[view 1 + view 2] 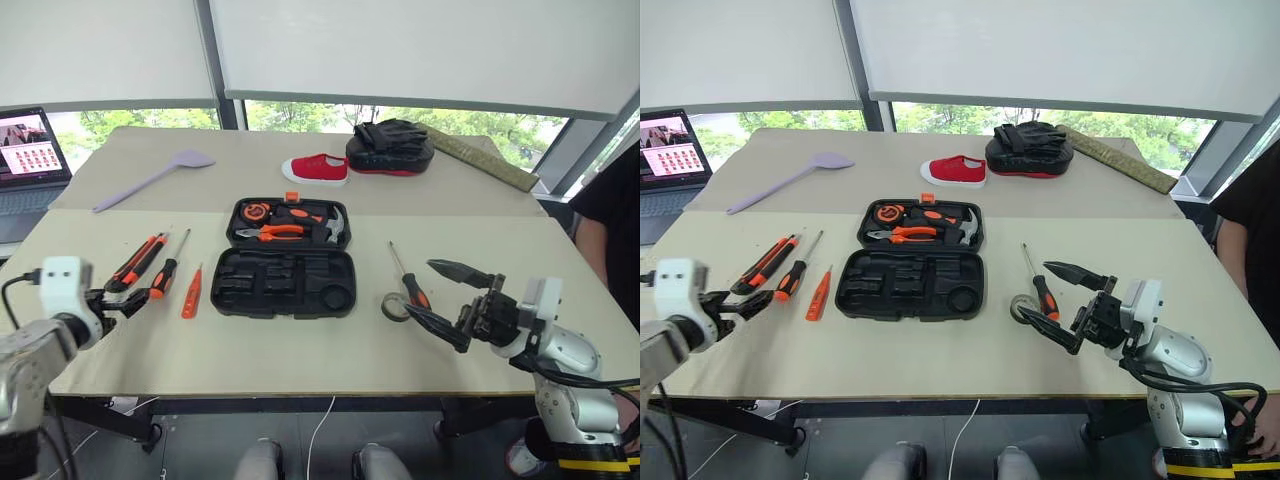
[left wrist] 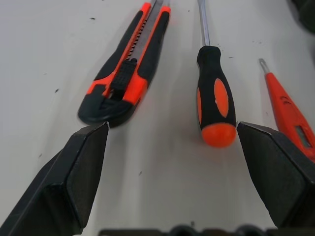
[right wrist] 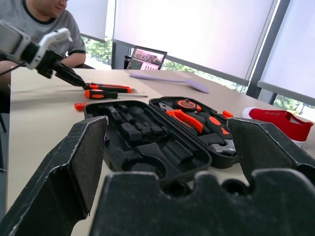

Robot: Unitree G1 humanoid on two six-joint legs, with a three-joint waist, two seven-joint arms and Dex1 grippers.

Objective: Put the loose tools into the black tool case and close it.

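Black tool case (image 1: pixel 290 268) lying open mid-counter (image 1: pixel 300 350), utility knife (image 2: pixel 129 69) and screwdriver (image 2: pixel 213 101) lying beside it, left gripper (image 2: pixel 172 132) hovering at their handle ends with fingers spread wide and empty, right gripper (image 1: pixel 446 300) hanging near tape roll (image 1: pixel 396 307), fingers wide apart, holding nothing

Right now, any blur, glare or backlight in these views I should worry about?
Eye views: bright windows behind, table evenly lit, tools sharp. Left wrist view: utility knife and screwdriver sharp, near fingers soft. Right wrist view: fingers blurred, black tool case clear, blinds washed out.
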